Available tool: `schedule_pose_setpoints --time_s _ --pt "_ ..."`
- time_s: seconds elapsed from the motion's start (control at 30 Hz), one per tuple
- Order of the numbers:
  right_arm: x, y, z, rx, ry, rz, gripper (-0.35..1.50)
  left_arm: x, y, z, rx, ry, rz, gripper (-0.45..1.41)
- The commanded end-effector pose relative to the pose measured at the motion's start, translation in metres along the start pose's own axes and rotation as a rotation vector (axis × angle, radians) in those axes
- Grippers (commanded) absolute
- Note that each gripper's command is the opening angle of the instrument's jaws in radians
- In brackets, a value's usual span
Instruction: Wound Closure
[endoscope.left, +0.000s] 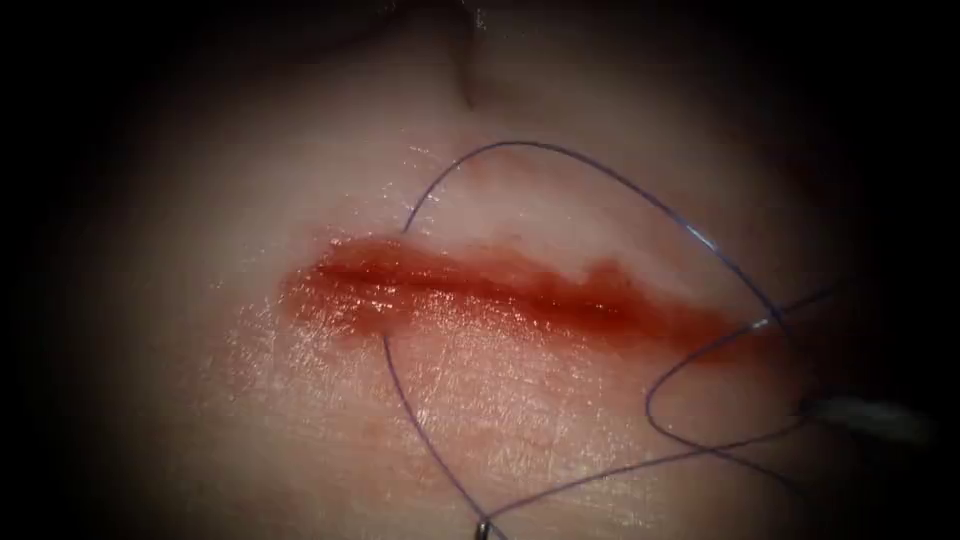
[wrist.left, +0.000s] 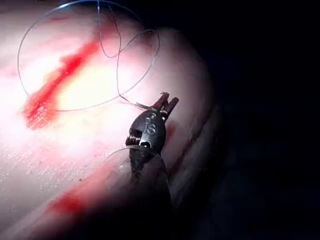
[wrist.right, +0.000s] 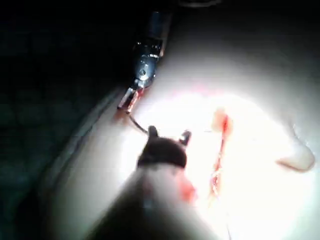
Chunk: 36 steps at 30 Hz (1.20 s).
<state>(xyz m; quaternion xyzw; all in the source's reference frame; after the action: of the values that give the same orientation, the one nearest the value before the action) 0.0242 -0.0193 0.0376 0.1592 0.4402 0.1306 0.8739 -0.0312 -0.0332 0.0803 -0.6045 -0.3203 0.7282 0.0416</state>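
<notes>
Tissue (endoscope.left: 300, 400), pale and glistening, carries a long cut (endoscope.left: 520, 295) smeared with red fluid (endoscope.left: 400, 285). Thread (endoscope.left: 560, 152) loops widely over it, entering the tissue beside the cut and crossing itself at the right. In the left wrist view, the left tool (wrist.left: 167, 102) has its jaws closed on the needle (wrist.left: 136, 103) near the tissue's edge. The right tool (wrist.right: 167, 134) has its jaws parted, holding nothing.

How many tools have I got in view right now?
2. The left arm's tool, below the cut, holds the needle, clear of the tissue; where along its curve is unclear. The right arm's tool, jaws open, holding nothing, is near the cut's right end.
</notes>
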Motion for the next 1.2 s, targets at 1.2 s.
schedule_pose_setpoints --time_s 1.2 --pt "-0.012 0.0018 0.0281 -0.109 -0.458 0.519 0.49 -0.0011 0.001 0.0024 -0.044 -0.005 -0.006 -0.45"
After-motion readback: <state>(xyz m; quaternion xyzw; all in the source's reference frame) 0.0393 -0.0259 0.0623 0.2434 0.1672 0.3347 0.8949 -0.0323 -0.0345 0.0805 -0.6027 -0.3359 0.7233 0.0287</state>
